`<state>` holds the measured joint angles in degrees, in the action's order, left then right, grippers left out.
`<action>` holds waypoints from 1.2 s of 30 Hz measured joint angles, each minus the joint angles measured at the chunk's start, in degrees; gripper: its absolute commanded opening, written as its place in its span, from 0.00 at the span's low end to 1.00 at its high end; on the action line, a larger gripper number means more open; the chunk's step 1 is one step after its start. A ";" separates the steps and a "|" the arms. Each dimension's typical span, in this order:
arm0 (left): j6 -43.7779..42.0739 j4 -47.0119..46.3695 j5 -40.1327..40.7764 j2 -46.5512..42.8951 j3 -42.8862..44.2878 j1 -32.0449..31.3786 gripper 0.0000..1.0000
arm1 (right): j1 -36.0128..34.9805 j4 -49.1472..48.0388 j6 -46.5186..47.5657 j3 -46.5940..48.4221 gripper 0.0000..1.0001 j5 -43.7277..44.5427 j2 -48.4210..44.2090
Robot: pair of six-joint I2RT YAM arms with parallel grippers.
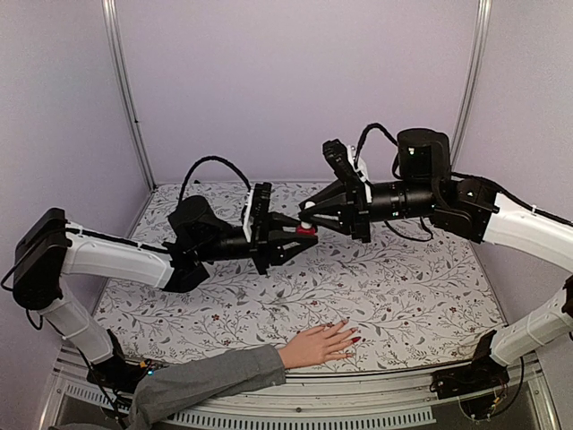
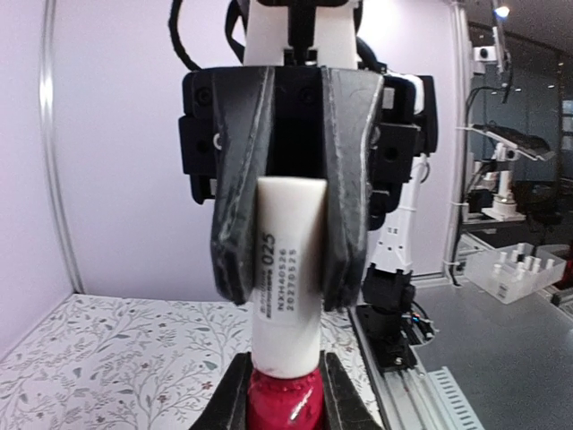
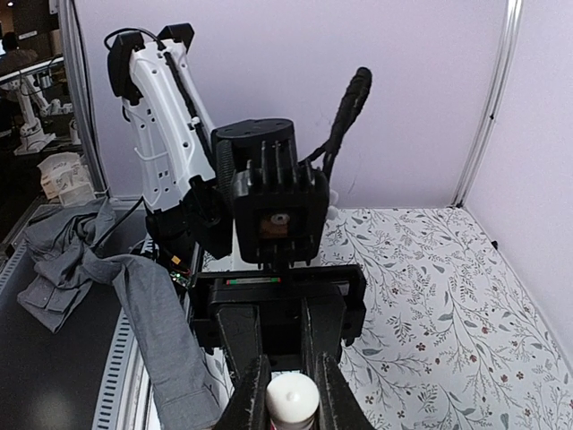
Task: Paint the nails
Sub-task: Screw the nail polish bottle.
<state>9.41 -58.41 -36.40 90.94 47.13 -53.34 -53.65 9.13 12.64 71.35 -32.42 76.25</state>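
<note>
Where the table meets its near edge, a pale flesh-coloured hand (image 1: 315,345) lies flat, palm down, on a floral tablecloth (image 1: 403,296). Its grey sleeve (image 1: 210,378) trails off to the left and its fingers point right. The nails (image 1: 356,340) sit at the fingertips, close to the near rail. At least some show as tiny dark red spots; they are too small to count.

Further back, above the middle of the table and well apart from the hand, two black grippers meet tip to tip. The left gripper (image 1: 300,236) reaches in from the left with its jaws clamped on a small red bottle (image 2: 285,401). The left wrist view shows the glossy red glass pinched between the two black fingers. The right gripper (image 3: 293,394) comes in from the right. Its jaws are closed tight on the white cap (image 2: 288,278) of that same bottle, and the cap carries a printed label. In the right wrist view, the round cap top shows between the fingers.

Behind the arms, a plain lilac back wall (image 1: 295,81) rises from the far edge of the table.
</note>
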 measured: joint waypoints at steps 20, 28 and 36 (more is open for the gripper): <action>-14.62 -0.79 39.95 2.56 -0.52 -5.35 0.00 | 1.11 -3.19 -8.37 3.41 0.00 16.52 6.60; -21.46 -2.23 54.86 8.59 4.20 -7.72 0.00 | 2.08 -4.70 -13.73 3.43 0.00 22.67 8.39; -23.34 -2.75 58.31 9.57 5.53 -8.33 0.00 | 2.25 -5.75 -15.72 3.43 0.13 23.78 8.46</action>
<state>-13.93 -61.17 21.91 100.51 52.66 -61.67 -51.40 3.38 -3.07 74.78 -8.64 84.71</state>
